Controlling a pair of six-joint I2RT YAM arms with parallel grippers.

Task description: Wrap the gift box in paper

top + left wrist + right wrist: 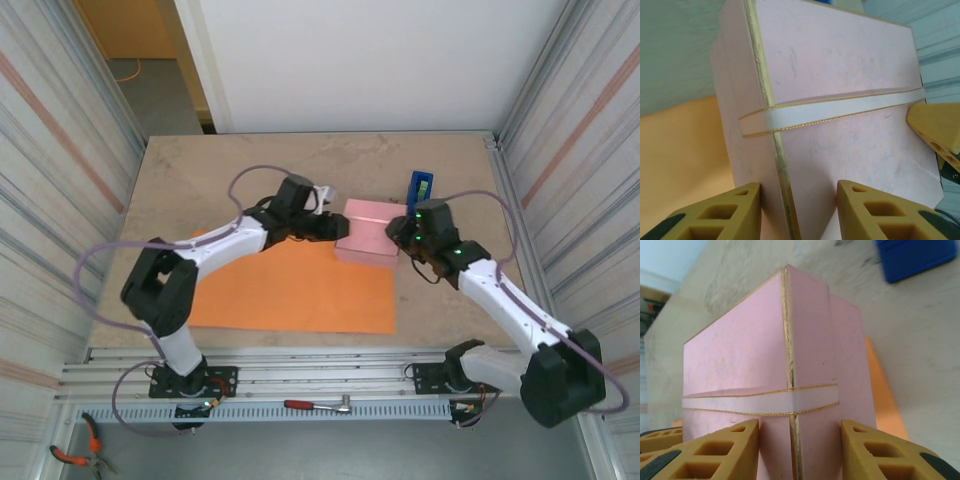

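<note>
Jaws clamped on gift box, left gripper at nine o'clock, right gripper at three, likely to centre it on paper.

Pink gift box is at far-R corner of orange paper, which lies flat on tan table nr its front edge; whether box rests on sheet or is raised off it, cannot tell. L gripper is against box's L side & R gripper against its R side, w/ a purple cable looping above L wrist. Blue tape dispenser stands upright just behind R gripper, beside box's far-R corner; red-handled tool lies on front rail, orange-handled pliers at bottom L.
</note>
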